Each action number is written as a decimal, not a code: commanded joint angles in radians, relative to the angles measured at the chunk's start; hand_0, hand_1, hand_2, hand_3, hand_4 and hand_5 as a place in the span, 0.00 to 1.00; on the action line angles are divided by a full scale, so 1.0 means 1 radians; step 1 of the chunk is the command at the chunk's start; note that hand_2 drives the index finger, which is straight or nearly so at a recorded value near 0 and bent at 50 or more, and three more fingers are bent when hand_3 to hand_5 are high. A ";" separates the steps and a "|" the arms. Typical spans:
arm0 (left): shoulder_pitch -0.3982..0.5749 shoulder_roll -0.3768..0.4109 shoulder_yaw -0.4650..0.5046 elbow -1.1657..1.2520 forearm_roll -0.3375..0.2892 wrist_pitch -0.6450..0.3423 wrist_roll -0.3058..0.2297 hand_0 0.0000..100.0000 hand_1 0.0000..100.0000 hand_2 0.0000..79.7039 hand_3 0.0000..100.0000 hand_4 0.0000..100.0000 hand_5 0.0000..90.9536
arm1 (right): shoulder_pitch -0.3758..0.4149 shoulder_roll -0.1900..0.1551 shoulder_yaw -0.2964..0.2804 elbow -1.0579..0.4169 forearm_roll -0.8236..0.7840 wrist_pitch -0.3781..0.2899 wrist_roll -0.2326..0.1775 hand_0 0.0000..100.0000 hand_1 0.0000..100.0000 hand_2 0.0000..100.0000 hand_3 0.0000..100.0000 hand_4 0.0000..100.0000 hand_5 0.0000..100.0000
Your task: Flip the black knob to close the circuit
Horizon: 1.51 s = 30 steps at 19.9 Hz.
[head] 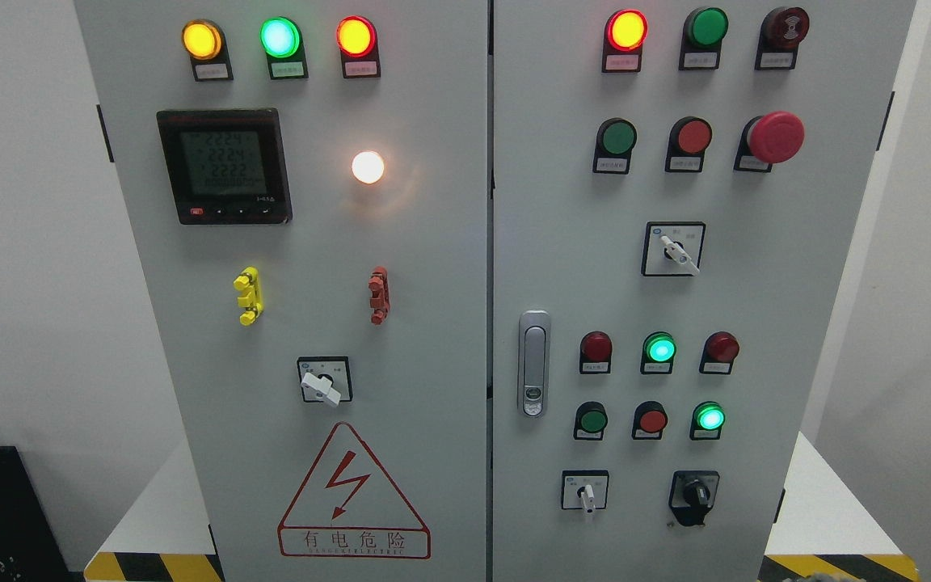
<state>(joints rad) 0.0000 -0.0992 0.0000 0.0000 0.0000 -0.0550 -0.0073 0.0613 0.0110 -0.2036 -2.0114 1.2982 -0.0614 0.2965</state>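
A grey cabinet (433,339) with two doors fills almost the whole head view. The left door (191,388) carries a red triangle warning sign (352,497) near the bottom, and a dark meter (225,166) with a lit screen near the top. Beside the meter glows one white lamp (368,167). Above them stand three lit lamps in a row: yellow (202,40), green (280,37) and red (355,35).

On the right door (797,323), a big red mushroom button (776,137) sits at the upper right. A silver door handle (534,363) is at the inner edge of this door, upright.

The black knob (695,493) is at the bottom right of the right door, in its grey square plate. To its left is a small white switch (587,493), well apart from it. Nothing touches the knob.

Only the top of a robot hand shows at the bottom edge of the view, on the right, so I cannot tell if the fingers are spread or curled.
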 commanded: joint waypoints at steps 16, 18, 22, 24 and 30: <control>0.034 0.000 0.011 -0.034 0.008 0.000 0.000 0.00 0.00 0.00 0.05 0.03 0.00 | -0.153 0.023 0.084 0.184 0.050 0.112 -0.013 0.00 0.00 0.87 1.00 0.80 0.86; 0.034 0.000 0.011 -0.034 0.008 0.000 0.000 0.00 0.00 0.00 0.05 0.03 0.00 | -0.163 0.023 0.084 0.200 0.052 0.120 -0.013 0.00 0.00 0.87 1.00 0.80 0.86; 0.034 0.000 0.011 -0.034 0.008 0.000 0.000 0.00 0.00 0.00 0.05 0.03 0.00 | -0.184 0.023 0.084 0.240 0.055 0.138 -0.016 0.00 0.00 0.87 1.00 0.80 0.87; 0.034 0.001 0.011 -0.034 0.008 0.000 0.000 0.00 0.00 0.00 0.05 0.03 0.00 | -0.195 0.023 0.084 0.255 0.064 0.158 -0.023 0.00 0.00 0.87 1.00 0.80 0.87; 0.034 0.000 0.011 -0.034 0.008 0.000 0.000 0.00 0.00 0.00 0.05 0.03 0.00 | -0.210 0.024 0.084 0.258 0.064 0.179 -0.026 0.00 0.00 0.88 1.00 0.80 0.87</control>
<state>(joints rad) 0.0000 -0.0992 0.0000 0.0000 0.0000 -0.0550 -0.0073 -0.1260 0.0038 -0.1257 -1.8062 1.3591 0.1060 0.2712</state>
